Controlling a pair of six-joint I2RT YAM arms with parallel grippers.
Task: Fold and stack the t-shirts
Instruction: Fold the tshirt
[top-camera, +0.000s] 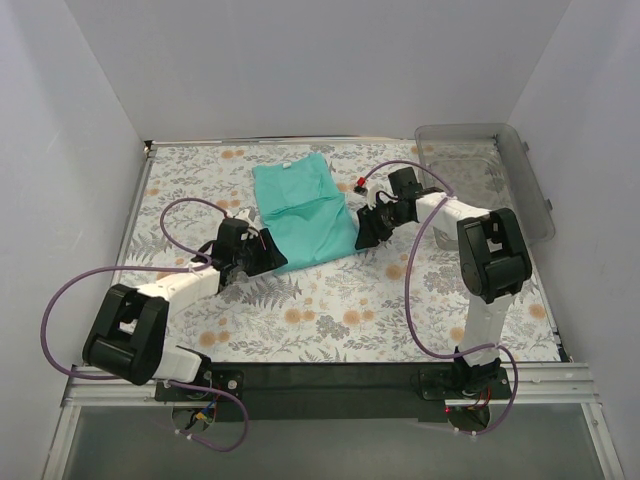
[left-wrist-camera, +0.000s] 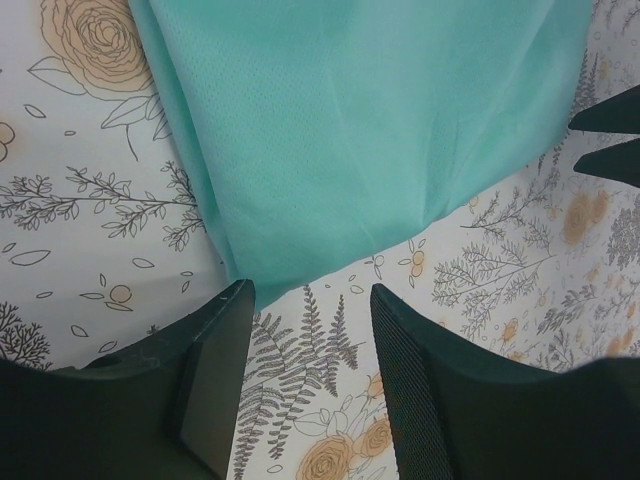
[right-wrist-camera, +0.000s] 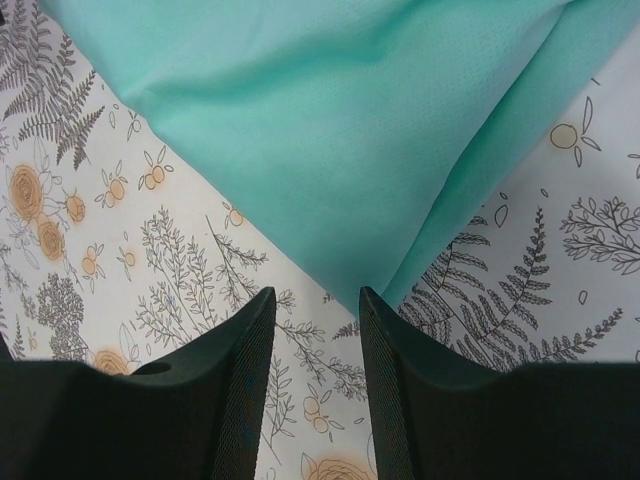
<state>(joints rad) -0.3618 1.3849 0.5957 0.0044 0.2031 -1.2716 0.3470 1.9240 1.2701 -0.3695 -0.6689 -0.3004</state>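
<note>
The teal t-shirt (top-camera: 305, 212) lies folded into a long strip in the middle of the floral table (top-camera: 330, 310), running from the back down to the front. My left gripper (top-camera: 272, 256) sits at the strip's near left corner. In the left wrist view the t-shirt (left-wrist-camera: 370, 130) ends just ahead of the left gripper (left-wrist-camera: 312, 298), which is open with only tablecloth between its fingers. My right gripper (top-camera: 361, 236) is at the near right corner. In the right wrist view the t-shirt's (right-wrist-camera: 330, 130) corner tip reaches the right gripper (right-wrist-camera: 316, 298), which is open and holds nothing.
A clear plastic bin (top-camera: 500, 165) stands at the back right corner. White walls close off the table on the left, back and right. The right gripper's fingertips (left-wrist-camera: 610, 140) show at the right edge of the left wrist view.
</note>
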